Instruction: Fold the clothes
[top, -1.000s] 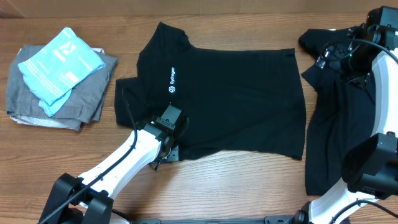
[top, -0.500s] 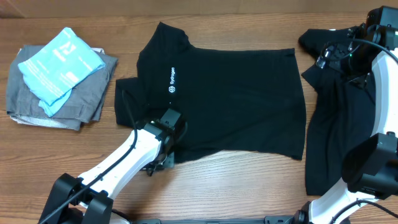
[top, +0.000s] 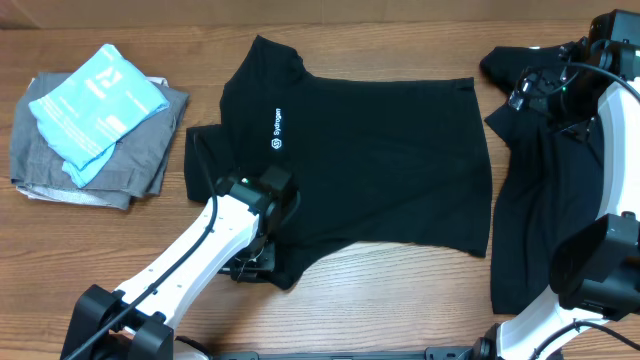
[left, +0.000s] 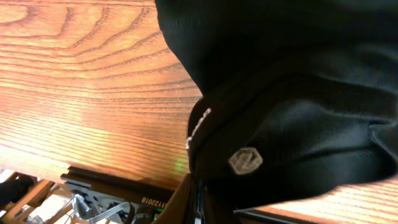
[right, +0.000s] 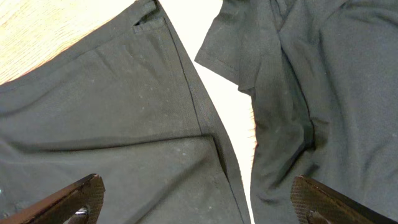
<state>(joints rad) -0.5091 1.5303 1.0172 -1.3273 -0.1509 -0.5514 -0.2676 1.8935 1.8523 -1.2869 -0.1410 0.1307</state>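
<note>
We saw the left gripper (top: 258, 268) clamped shut on the near sleeve (left: 280, 137) of the black short-sleeved polo shirt of soft fabric (top: 380, 160), at its front-left corner, with the pinched cloth bunched up. The shirt lay flat mid-table, its long axis running left to right, collar to the left and hem to the right, so its body stretched away and rightward from the closed jaws. We judged the pull would carry the sleeve outward, away from the white chest logo (top: 277, 130). The right gripper (right: 199, 202) hung with jaws spread wide, holding nothing, over the crumpled second black garment (top: 530, 200) at the far right, well apart from the sleeve. 1 grey folded garment (top: 130, 170) with a light blue plastic packet (top: 95, 110) on top lay to the left on the brown wooden table (top: 400, 290), outside that path
</note>
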